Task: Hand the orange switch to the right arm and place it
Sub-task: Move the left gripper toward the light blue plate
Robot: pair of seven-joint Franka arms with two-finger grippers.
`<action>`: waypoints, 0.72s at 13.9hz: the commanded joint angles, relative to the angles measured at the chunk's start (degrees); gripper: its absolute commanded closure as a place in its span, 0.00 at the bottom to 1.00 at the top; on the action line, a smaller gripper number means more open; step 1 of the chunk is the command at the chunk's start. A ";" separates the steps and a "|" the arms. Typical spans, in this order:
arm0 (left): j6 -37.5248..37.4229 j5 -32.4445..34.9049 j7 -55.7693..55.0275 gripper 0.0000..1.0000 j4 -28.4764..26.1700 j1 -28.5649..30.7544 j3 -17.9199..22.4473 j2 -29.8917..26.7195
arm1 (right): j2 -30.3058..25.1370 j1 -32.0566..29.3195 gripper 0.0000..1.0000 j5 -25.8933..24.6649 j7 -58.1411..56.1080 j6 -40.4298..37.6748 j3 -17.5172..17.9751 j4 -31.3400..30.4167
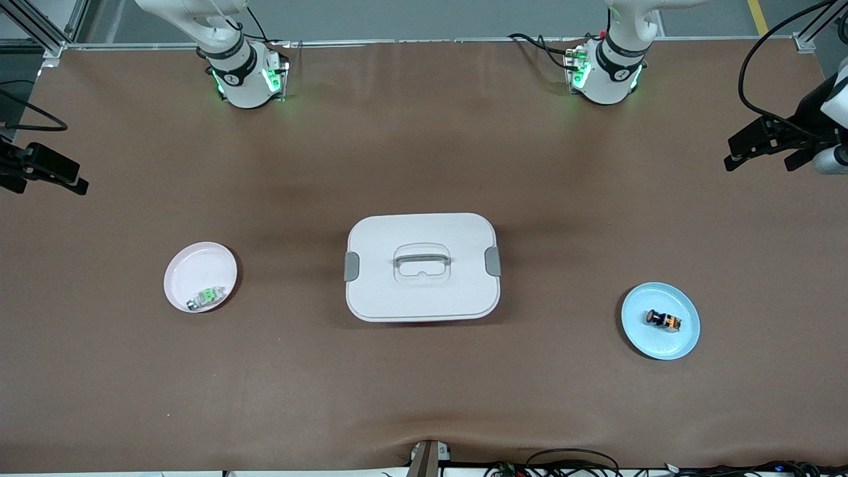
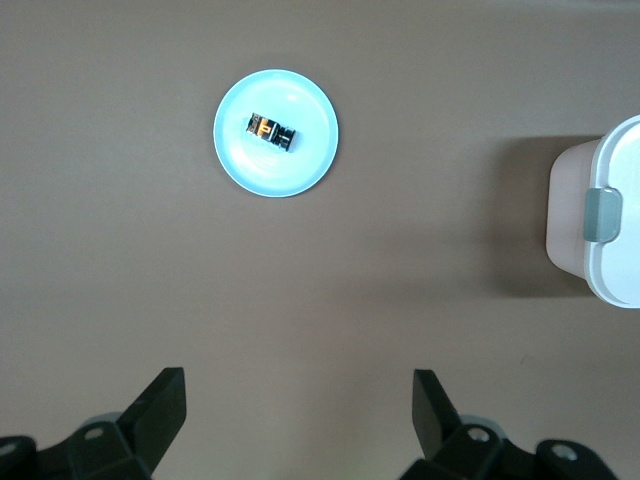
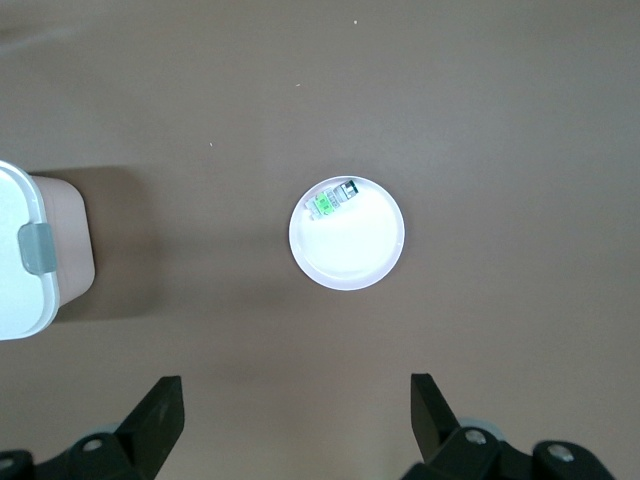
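The orange switch (image 1: pixel 663 320) (image 2: pixel 271 130) lies on its side on a light blue plate (image 1: pixel 682 341) (image 2: pixel 285 172) toward the left arm's end of the table. High over the bare table, my left gripper (image 2: pixel 297 378) is open with nothing between its fingers, and the plate is well apart from it. My right gripper (image 3: pixel 296 381) is likewise open and empty, high over the table at the right arm's end. The front view shows the base of the left arm (image 1: pixel 609 73) and the base of the right arm (image 1: pixel 242 73).
A white lidded box (image 1: pixel 424 291) (image 2: pixel 622 260) (image 3: pixel 15 300) with a handle sits mid-table. A pale pink plate (image 1: pixel 195 265) (image 3: pixel 350 255) toward the right arm's end holds a green-and-clear switch (image 1: pixel 207 297) (image 3: pixel 333 200). My black grippers (image 1: pixel 40 169) (image 1: pixel 775 139) jut in at both table ends.
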 commanded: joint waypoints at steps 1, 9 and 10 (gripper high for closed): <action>-1.92 0.10 0.68 0.00 1.44 -0.17 -0.02 0.40 | -0.70 -0.17 0.00 -0.73 -1.66 0.17 0.24 -0.53; -2.10 0.10 0.58 0.00 1.27 1.05 0.33 2.41 | -0.70 -0.25 0.00 -0.12 -0.79 0.34 0.24 -0.53; -2.02 0.10 0.94 0.00 1.18 2.19 0.33 3.55 | -0.79 -0.17 0.00 -0.12 -0.78 0.26 0.15 -0.53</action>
